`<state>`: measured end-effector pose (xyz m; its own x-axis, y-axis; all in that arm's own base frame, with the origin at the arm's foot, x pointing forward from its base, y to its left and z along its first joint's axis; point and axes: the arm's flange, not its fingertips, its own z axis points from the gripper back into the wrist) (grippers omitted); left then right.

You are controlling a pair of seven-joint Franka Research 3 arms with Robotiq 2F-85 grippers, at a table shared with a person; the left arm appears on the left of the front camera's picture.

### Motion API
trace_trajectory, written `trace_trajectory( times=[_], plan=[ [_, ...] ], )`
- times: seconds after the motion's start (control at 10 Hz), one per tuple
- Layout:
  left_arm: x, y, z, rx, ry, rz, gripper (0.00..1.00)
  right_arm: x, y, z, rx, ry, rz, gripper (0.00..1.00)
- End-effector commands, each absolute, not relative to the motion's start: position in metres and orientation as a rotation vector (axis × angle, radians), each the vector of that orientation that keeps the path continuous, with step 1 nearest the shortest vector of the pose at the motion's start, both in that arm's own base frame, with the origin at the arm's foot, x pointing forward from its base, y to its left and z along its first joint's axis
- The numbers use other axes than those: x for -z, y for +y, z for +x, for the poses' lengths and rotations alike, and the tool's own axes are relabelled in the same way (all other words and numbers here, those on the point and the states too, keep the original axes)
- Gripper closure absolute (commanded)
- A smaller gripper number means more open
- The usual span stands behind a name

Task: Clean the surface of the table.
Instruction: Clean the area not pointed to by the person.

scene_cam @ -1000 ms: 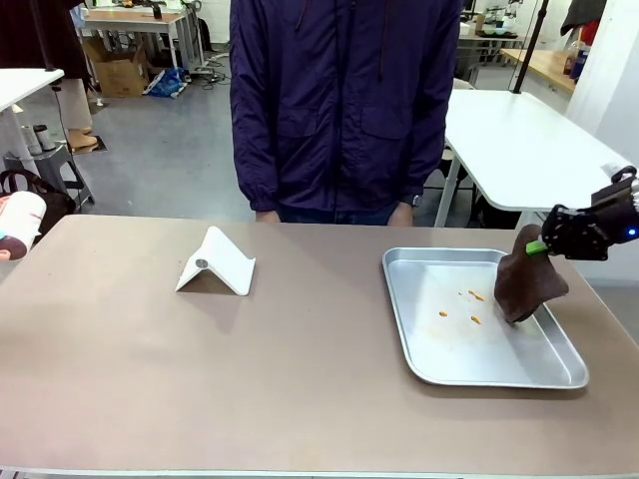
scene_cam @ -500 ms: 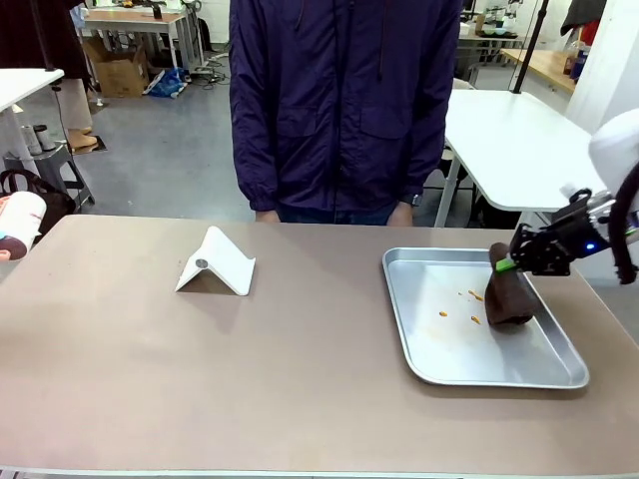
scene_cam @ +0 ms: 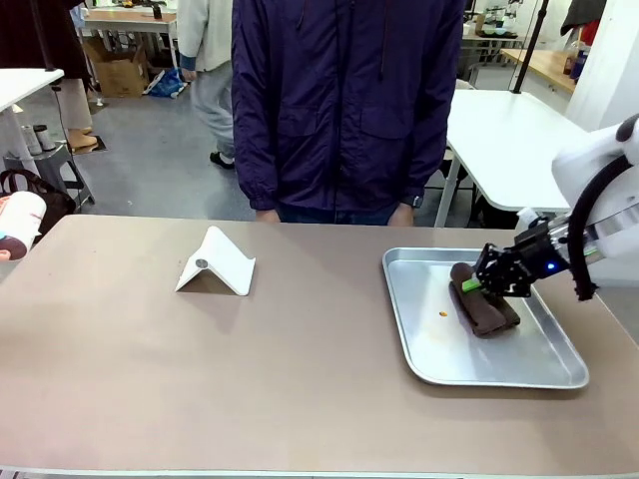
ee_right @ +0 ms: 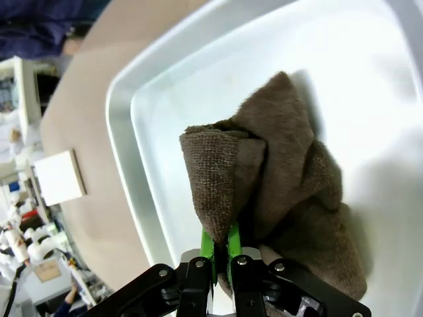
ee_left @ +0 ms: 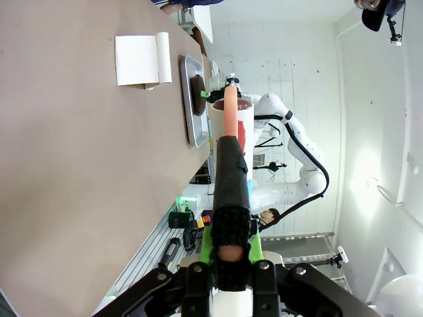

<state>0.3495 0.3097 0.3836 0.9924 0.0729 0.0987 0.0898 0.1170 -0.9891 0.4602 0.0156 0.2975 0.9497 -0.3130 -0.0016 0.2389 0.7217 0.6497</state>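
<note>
Beige-brown table [scene_cam: 200, 379], likely hard and smooth, spanned the foreground; on its silver tray [scene_cam: 439, 349] the right gripper [scene_cam: 471, 286] pinched a soft brown cloth [scene_cam: 491, 315] by a fold; the left gripper [ee_left: 228, 249] clamped a black-handled tool [ee_left: 232, 178]

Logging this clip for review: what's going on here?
The right tool is clamped on a brown cloth, holding it down on the silver tray, where one orange speck lies beside it. The left tool grips a black-handled stick. A person stands across the table.
</note>
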Motion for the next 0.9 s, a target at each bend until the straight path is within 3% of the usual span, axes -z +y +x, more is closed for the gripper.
trace_trajectory(
  times=[0.0, 0.5, 0.8],
  plan=[
    [-0.389, 0.308, 0.348, 0.009, -0.142, -1.465, 0.78, -0.284, 0.028, 0.462, 0.272, -0.082, 0.746, 0.92],
    [-0.389, 0.308, 0.348, 0.009, -0.142, -1.465, 0.78, -0.275, 0.072, 0.455, 0.213, -0.025, 0.866, 0.92],
    [-0.389, 0.308, 0.348, 0.009, -0.142, -1.465, 0.78, -0.278, 0.089, 0.452, 0.154, -0.097, 0.763, 0.92]
  ],
)
